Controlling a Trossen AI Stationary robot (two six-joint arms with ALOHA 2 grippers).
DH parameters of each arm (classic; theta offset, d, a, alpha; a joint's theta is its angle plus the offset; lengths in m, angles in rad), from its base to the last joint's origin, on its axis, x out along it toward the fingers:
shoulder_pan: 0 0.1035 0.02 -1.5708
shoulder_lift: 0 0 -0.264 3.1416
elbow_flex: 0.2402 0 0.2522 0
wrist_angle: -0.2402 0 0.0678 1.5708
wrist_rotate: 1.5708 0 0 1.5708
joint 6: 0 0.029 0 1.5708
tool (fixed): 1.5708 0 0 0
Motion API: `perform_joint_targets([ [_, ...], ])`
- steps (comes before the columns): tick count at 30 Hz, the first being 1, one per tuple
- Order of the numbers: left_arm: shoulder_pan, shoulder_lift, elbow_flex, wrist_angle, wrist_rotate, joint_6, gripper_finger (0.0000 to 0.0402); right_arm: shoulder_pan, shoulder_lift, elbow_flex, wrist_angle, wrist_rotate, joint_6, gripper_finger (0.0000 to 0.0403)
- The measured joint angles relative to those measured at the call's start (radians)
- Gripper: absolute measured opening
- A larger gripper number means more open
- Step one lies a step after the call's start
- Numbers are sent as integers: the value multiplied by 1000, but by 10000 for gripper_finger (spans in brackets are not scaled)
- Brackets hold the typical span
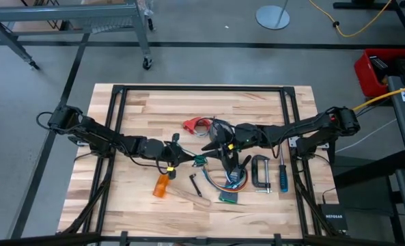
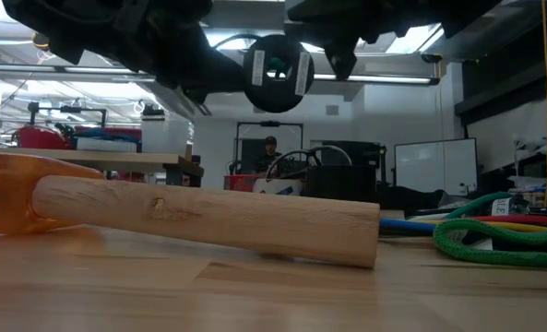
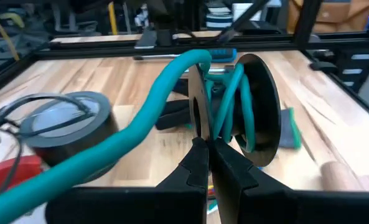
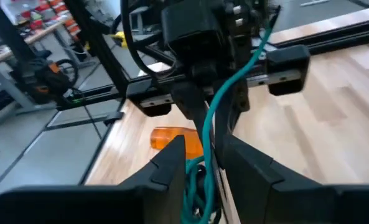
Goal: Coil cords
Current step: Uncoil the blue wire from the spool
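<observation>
While the left end effector [image 3: 207,146], pressed together on the flat black round spool [image 3: 259,112], is kept steady, the thin teal cord [image 3: 140,121] should be guided evenly by the spread right end effector [image 4: 200,158].

Crowded middle, open edges
Bare wood lies well away from the C-clamp [image 1: 260,172]; beside it, the blue screwdriver [image 1: 283,175] and tangled cords [image 1: 229,179] block passage.

Arms: two, each with one tool. Teal cord [image 3: 140,121]: one (wound on one black spool [image 3: 259,106]). Grey tape roll [image 3: 66,118]: one. C-clamp [image 1: 260,172]: one. Blue-handled screwdriver [image 1: 283,179]: one. Wooden handle [image 2: 208,217]: one. Red piece [image 1: 192,125]: one.
</observation>
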Motion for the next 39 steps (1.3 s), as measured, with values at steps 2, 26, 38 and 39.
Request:
perform_joint_targets([
  [2, -1, 0, 0, 1, 5, 0, 0, 0, 22, 0, 13, -33, 0, 112],
  [26, 0, 2, 0, 23, 5, -17, 0, 0, 106, 0, 111, -23, 45, 214],
  [38, 1, 3, 0, 50, 5, -17, 0, 0, 106, 0, 164, -4, 45, 214],
  [39, 1, 3, 0, 55, 5, -17, 0, 0, 106, 0, 176, -4, 45, 214],
])
